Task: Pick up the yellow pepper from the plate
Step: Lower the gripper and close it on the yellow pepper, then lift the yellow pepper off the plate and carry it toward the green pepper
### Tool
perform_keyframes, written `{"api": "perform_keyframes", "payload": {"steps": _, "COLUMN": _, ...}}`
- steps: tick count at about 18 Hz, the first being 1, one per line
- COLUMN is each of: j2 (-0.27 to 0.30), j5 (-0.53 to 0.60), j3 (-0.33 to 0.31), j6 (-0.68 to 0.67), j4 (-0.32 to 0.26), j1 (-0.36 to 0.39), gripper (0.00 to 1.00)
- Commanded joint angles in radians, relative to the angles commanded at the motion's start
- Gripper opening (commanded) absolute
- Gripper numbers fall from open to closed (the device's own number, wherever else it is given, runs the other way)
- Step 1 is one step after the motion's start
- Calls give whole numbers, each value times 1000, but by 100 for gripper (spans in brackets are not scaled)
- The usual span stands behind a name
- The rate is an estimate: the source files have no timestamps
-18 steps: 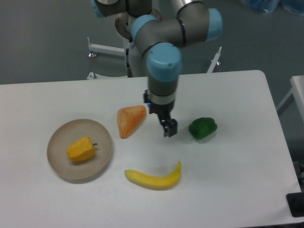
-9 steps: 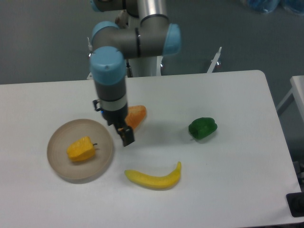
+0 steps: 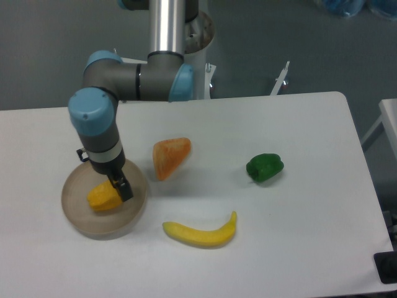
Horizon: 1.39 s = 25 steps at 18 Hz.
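A small yellow-orange pepper (image 3: 103, 198) lies inside the round beige plate (image 3: 80, 223) at the table's left. My gripper (image 3: 121, 188) hangs over the plate, its dark fingers well above the pepper's right end, covering that side of it. The fingers look close together, but I cannot make out whether they are open or shut.
An orange wedge-shaped piece (image 3: 169, 156) lies just right of the plate. A banana (image 3: 201, 233) rests near the front, and a green pepper (image 3: 265, 167) sits to the right. The arm's base stands behind the table's back edge.
The arm has swung left across the table, from beside the green pepper, past the orange wedge, to above the plate. The gripper now hangs well above the yellow pepper. Nothing else moved.
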Motion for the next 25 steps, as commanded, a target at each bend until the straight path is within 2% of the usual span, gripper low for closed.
{"api": "perform_keyframes", "payload": {"steps": 9, "j2": -52, "j5": 2, "j3": 5, "j6": 5, "j4": 3, "j1": -9, "gripper": 100}}
{"api": "perform_keyframes", "payload": {"steps": 10, "j2": -57, "j5": 2, "j3": 6, "j6": 5, "j4": 3, "j1": -9, "gripper": 89}}
{"api": "perform_keyframes", "payload": {"steps": 13, "j2": -58, "j5": 2, "j3": 5, "j6": -5, "j4": 2, "j1": -9, "gripper": 37}}
{"api": "perform_keyframes", "payload": {"steps": 15, "j2": -51, "j5": 2, "j3": 15, "j6": -6, "j4": 2, "j1": -9, "gripper": 15}}
{"api": "perform_keyframes", "payload": {"steps": 16, "j2": -46, "j5": 2, "j3": 21, "j6": -6, "j4": 0, "j1": -8, "gripper": 9}}
{"api": "perform_keyframes", "payload": {"steps": 19, "j2": -17, "j5": 6, "j3": 37, "j6": -29, "j4": -11, "j1": -3, "gripper": 7}}
{"api": "perform_keyframes", "payload": {"steps": 22, "j2": 40, "j5": 2, "j3": 26, "j6": -92, "j4": -14, "j1": 30, "gripper": 9}}
{"api": "perform_keyframes", "payload": {"steps": 25, "j2": 87, "j5": -23, "j3": 31, "j6": -83, "j4": -70, "j1": 98, "gripper": 9}}
